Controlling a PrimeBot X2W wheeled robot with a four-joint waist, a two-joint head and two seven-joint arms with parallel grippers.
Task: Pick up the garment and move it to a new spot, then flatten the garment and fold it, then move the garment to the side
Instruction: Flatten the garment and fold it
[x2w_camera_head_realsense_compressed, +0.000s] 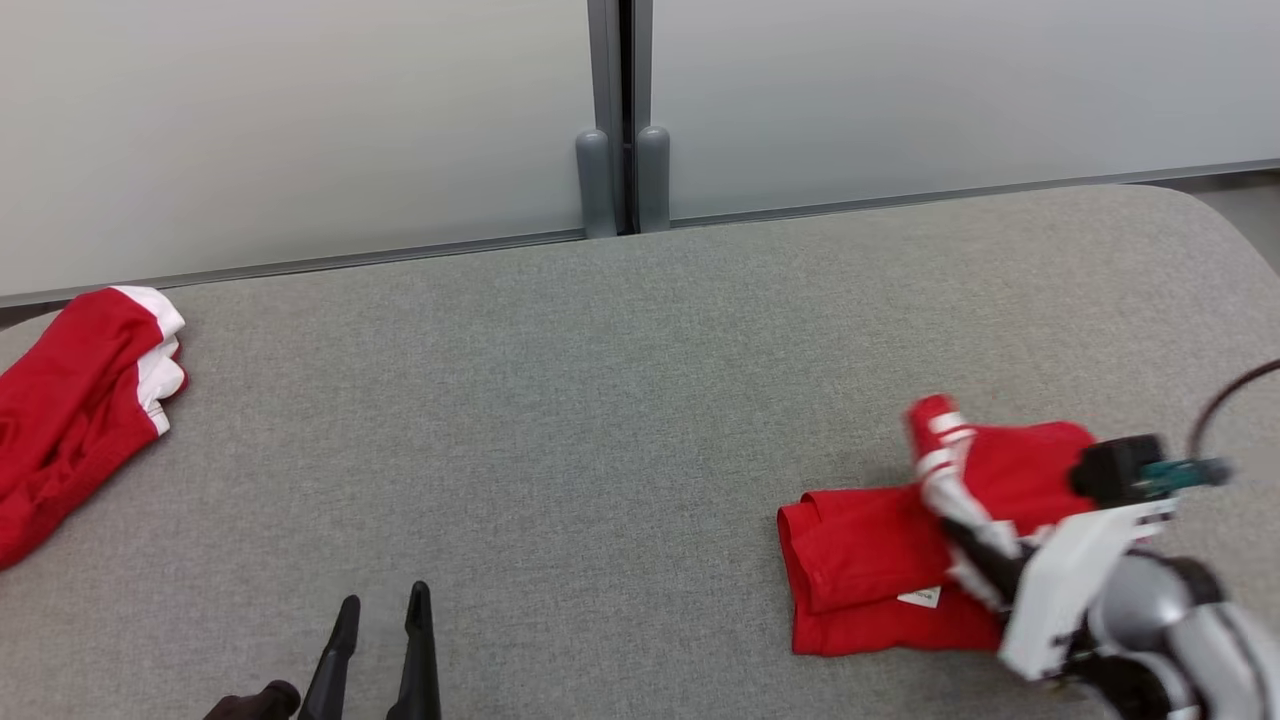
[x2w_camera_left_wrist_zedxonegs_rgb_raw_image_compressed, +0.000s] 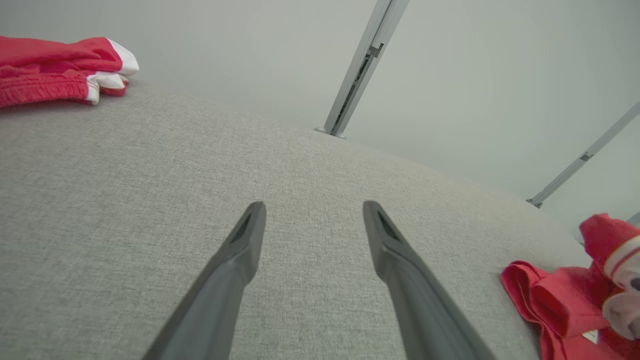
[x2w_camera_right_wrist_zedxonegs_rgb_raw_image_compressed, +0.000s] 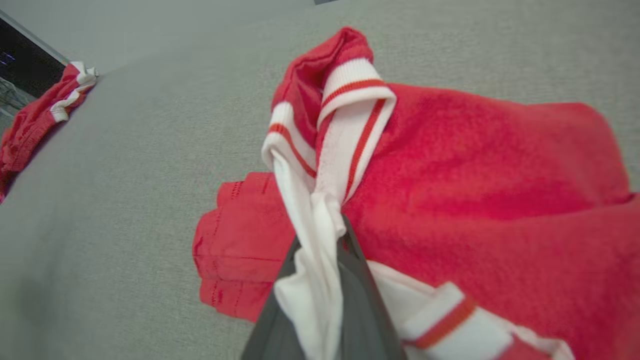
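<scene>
item: red garment with white striped trim, folded. head view: right pincer (x2w_camera_head_realsense_compressed: 962, 535) pressed together on the striped trim (x2w_camera_head_realsense_compressed: 940, 450) of the garment (x2w_camera_head_realsense_compressed: 860, 570). the red bulk lies on the grey table (x2w_camera_head_realsense_compressed: 600, 400) directly under and just ahead of that pincer, with the trim pulled up in a peak. left pincer (x2w_camera_head_realsense_compressed: 384, 600) is spread and holds nothing, well apart from the garment. a second red garment (x2w_camera_head_realsense_compressed: 80, 400) lies far off to the left pincer's left. left wrist view: the left pincer's fingers (x2w_camera_left_wrist_zedxonegs_rgb_raw_image_compressed: 250, 235) are parted over bare table, the folded garment low at its right, the second garment ahead and to its left. right wrist view: white trim is bunched between the dark fingers (x2w_camera_right_wrist_zedxonegs_rgb_raw_image_compressed: 360, 280), with the folded layers spreading ahead and to the right of the pincer. cloth covers the fingertips, so the depth of the bite cannot be told; it looks like trim alone. hazards, as judged: a hold on the trim only may slip under a pull. lifting or dragging from this one point would likely peel the top layer and undo the fold, since the left pincer gives no support. a drag across the textured table may catch the lower layers and skew the stack. the garment sits toward the table's right side, so a long sideways move could carry part of it over the rim.
</scene>
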